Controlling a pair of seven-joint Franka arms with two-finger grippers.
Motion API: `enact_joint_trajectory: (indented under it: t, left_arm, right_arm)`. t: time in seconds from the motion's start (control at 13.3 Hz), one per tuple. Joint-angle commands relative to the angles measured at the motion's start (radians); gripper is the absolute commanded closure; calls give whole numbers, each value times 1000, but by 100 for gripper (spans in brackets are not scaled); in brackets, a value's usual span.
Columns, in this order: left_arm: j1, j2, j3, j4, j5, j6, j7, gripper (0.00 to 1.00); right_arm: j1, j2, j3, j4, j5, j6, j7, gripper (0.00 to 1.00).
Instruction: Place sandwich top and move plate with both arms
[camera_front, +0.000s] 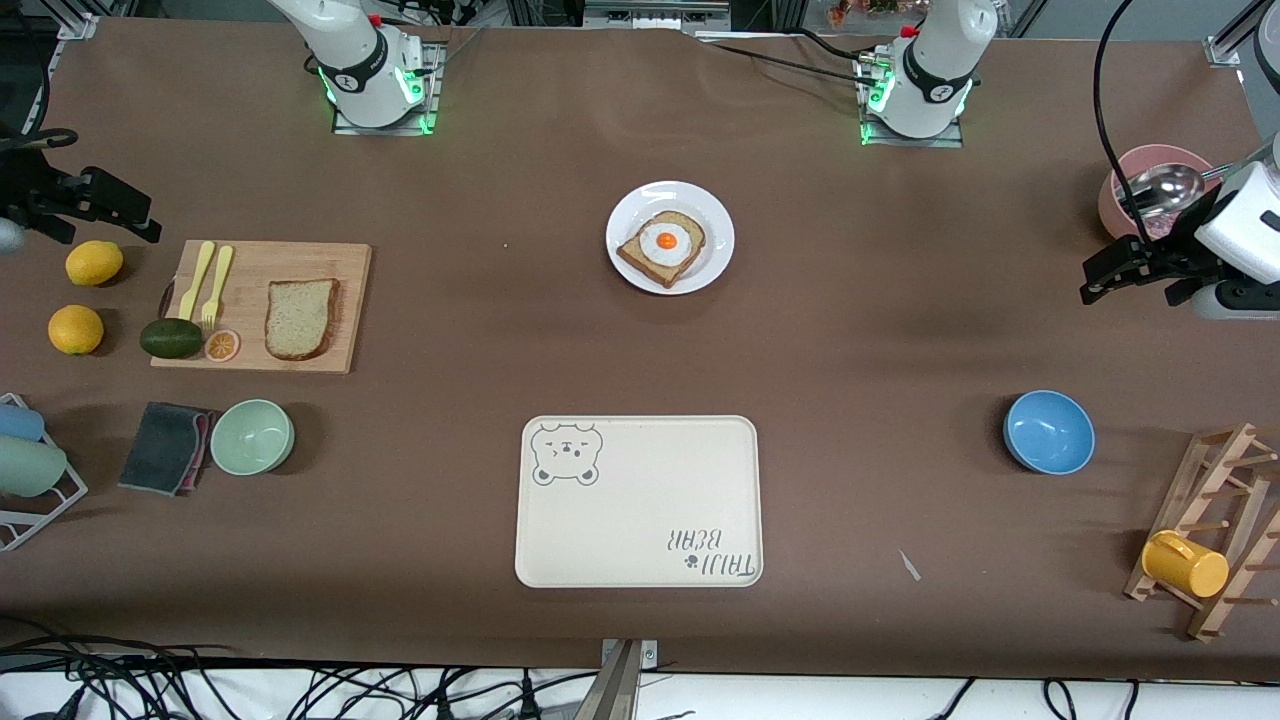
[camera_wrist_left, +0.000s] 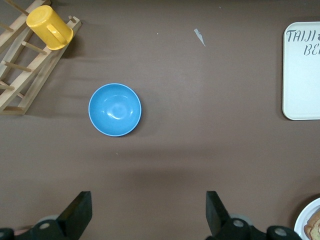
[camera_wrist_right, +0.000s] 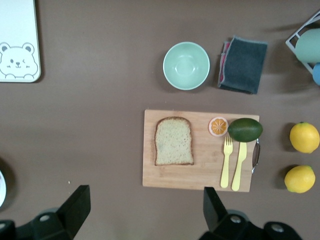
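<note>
Plainly, the sandwich top (camera_front: 301, 318) lies flat on the cutting board (camera_front: 262, 360) at the right arm's end of the table, roughly nine o'clock from the plate (camera_front: 719, 228), well apart from it. It looks light, soft and easily crushed, so a gentle pinch across the crust edges suits it. The plate looks stiff, glossy and slippery; I would take hold of its rim. Both arms wait: the right gripper (camera_wrist_right: 142, 210) hangs over the board with jaws wide, the left gripper (camera_wrist_left: 149, 212) near the blue bowl (camera_wrist_left: 115, 109), jaws wide too. Only the front view shows the egg toast (camera_front: 662, 247) whole.
</note>
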Motion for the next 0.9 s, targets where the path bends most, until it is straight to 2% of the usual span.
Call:
enact_joint_trajectory:
  t: [0.0, 0.3, 0.6, 0.82]
  left_arm:
    - [-1, -2, 3, 4, -7, -2, 20, 0]
    - [-1, -2, 3, 4, -7, -2, 20, 0]
    - [0, -2, 3, 4, -7, -2, 20, 0]
    - [-1, -2, 3, 4, -7, -2, 20, 0]
  right_arm:
    - [-4, -4, 4, 8, -1, -24, 6, 0]
    - [-5, -6, 2, 9, -4, -73, 1, 0]
    - [0, 0, 8, 14, -48, -81, 6, 0]
    - [-2, 61, 4, 12, -60, -60, 0, 0]
